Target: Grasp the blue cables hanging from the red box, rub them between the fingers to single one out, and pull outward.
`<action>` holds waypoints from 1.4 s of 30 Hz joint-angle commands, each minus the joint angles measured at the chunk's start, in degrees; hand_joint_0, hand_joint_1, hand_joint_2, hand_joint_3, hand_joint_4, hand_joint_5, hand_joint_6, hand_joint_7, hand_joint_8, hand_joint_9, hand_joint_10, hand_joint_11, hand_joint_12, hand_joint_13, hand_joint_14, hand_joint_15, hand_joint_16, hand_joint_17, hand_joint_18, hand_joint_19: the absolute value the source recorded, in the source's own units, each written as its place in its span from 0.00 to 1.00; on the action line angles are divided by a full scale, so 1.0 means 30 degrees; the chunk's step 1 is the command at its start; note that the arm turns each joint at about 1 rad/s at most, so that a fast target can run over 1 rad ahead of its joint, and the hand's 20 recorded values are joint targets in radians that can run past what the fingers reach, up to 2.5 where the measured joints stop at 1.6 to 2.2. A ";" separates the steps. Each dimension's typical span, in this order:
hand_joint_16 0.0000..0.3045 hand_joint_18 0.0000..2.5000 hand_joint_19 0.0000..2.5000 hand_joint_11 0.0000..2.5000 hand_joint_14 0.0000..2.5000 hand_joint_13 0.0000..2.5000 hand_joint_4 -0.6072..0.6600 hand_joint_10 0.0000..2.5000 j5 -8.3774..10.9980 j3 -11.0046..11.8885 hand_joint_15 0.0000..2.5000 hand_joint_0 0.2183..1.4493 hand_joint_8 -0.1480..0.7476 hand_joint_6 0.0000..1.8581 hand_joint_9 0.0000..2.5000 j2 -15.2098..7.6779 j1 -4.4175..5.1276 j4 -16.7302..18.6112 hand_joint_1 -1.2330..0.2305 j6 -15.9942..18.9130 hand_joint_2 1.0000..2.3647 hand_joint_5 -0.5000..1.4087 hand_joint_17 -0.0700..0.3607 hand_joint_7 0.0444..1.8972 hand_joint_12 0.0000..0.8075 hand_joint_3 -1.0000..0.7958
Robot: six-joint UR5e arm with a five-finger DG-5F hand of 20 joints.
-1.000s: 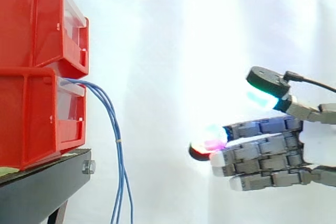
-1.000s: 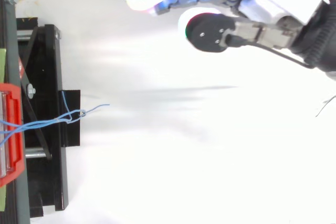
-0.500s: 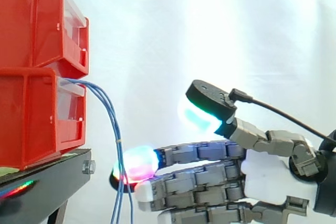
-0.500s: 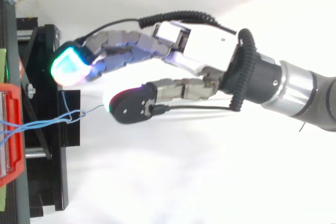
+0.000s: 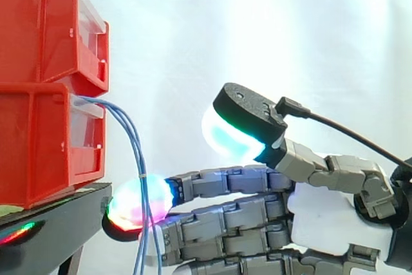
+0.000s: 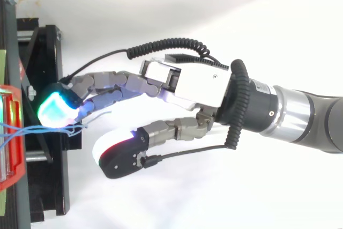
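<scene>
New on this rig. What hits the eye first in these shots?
The hand, fingers straight, reaches from the right edge, a glowing fingertip at the blue cables. The cables hang from the lower of two stacked red bins at the left, on a black stand.

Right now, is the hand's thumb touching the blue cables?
Apart. The side view shows the thumb high and well to the right of the blue cables, with bare white curtain between them.
</scene>
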 commanded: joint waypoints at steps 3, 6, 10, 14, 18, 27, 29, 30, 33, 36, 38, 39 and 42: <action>0.14 0.13 0.14 0.06 0.00 0.12 0.65 0.00 -0.0080 -0.0071 0.10 0.26 0.44 0.27 0.14 -0.0298 0.0020 -0.0511 0.53 0.0540 0.00 0.14 0.38 0.38 0.40 0.28; 0.14 0.13 0.15 0.06 0.00 0.13 0.66 0.00 -0.0373 -0.0071 0.10 0.26 0.44 0.27 0.15 -0.0679 0.0020 -0.0394 0.53 0.1185 0.00 0.14 0.38 0.38 0.40 0.28; 0.14 0.15 0.15 0.06 0.00 0.16 0.67 0.00 -0.0753 -0.0071 0.11 0.27 0.44 0.27 0.17 -0.0708 0.0020 -0.0189 0.53 0.1566 0.00 0.15 0.38 0.38 0.40 0.28; 0.13 0.15 0.15 0.07 0.00 0.17 0.68 0.00 -0.0841 -0.0071 0.11 0.27 0.44 0.27 0.18 -0.0679 0.0020 -0.0042 0.53 0.1624 0.00 0.16 0.38 0.38 0.39 0.28; 0.13 0.16 0.15 0.07 0.00 0.19 0.66 0.00 -0.0841 -0.0042 0.11 0.29 0.44 0.27 0.21 -0.0679 0.0020 -0.0013 0.51 0.1683 0.00 0.17 0.37 0.38 0.39 0.29; 0.12 0.18 0.15 0.08 0.00 0.24 0.63 0.00 -0.1925 0.0691 0.12 0.35 0.42 0.27 0.28 -0.0620 0.0020 -0.0247 0.44 0.2298 0.00 0.19 0.35 0.39 0.36 0.29; 0.12 0.19 0.15 0.08 0.01 0.25 0.63 0.00 -0.2453 0.0983 0.13 0.35 0.41 0.27 0.29 -0.0620 0.0020 -0.0423 0.43 0.2474 0.00 0.19 0.35 0.39 0.36 0.29; 0.12 0.19 0.15 0.09 0.01 0.25 0.63 0.00 -0.2687 0.1071 0.13 0.35 0.41 0.27 0.29 -0.0620 0.0020 -0.0599 0.43 0.2533 0.00 0.19 0.35 0.39 0.36 0.28; 0.11 0.19 0.15 0.09 0.01 0.26 0.63 0.00 -0.2746 0.1276 0.13 0.35 0.41 0.27 0.30 -0.0561 0.0020 -0.1126 0.41 0.2591 0.00 0.19 0.34 0.39 0.36 0.28; 0.11 0.19 0.15 0.09 0.01 0.26 0.63 0.00 -0.2775 0.1306 0.13 0.35 0.41 0.27 0.30 -0.0356 0.0078 -0.1683 0.41 0.2503 0.00 0.19 0.34 0.39 0.36 0.28; 0.11 0.20 0.15 0.09 0.01 0.26 0.63 0.00 -0.2746 0.1335 0.13 0.35 0.42 0.27 0.30 -0.0093 0.0166 -0.2151 0.41 0.2474 0.00 0.19 0.34 0.41 0.36 0.28; 0.11 0.20 0.16 0.09 0.01 0.26 0.63 0.00 -0.2746 0.1306 0.13 0.35 0.41 0.27 0.31 -0.0093 0.0195 -0.2327 0.41 0.2474 0.00 0.20 0.34 0.42 0.36 0.28; 0.11 0.20 0.16 0.10 0.01 0.26 0.64 0.00 -0.2746 0.1306 0.13 0.34 0.42 0.27 0.31 -0.0063 0.0225 -0.2503 0.42 0.2533 0.00 0.20 0.34 0.44 0.36 0.29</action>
